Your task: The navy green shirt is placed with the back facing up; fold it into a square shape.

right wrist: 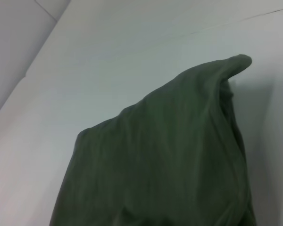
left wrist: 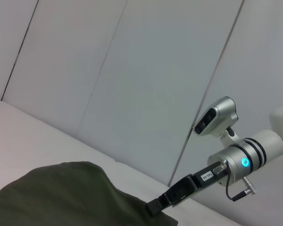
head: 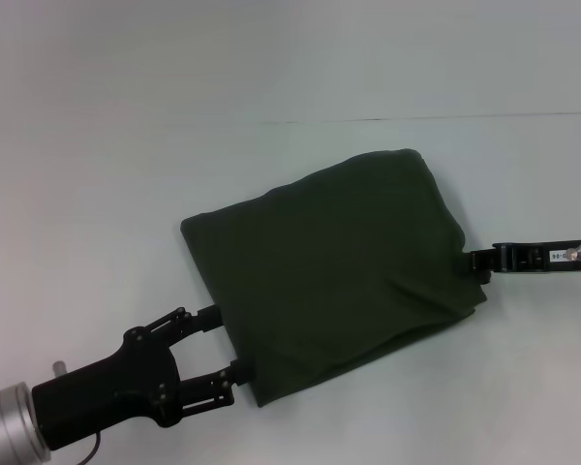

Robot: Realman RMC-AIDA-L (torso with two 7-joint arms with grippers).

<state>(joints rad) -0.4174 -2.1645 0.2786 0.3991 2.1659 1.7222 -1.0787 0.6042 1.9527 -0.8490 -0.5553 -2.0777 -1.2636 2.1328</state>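
Note:
The navy green shirt [head: 334,271] lies on the white table, folded into a rough square with a plain side up. My left gripper [head: 225,344] is at the shirt's near left edge, open, with its two fingertips [head: 211,315] spread along that edge and hovering above the cloth. My right gripper [head: 479,262] is at the shirt's right edge, touching the cloth. It also shows in the left wrist view [left wrist: 155,205], against the shirt [left wrist: 61,197]. The right wrist view shows only the shirt [right wrist: 170,155], with a raised corner.
The white table [head: 126,145] runs all round the shirt, with a thin seam line [head: 416,120] across its far part. A pale panelled wall [left wrist: 146,70] stands behind the table in the left wrist view.

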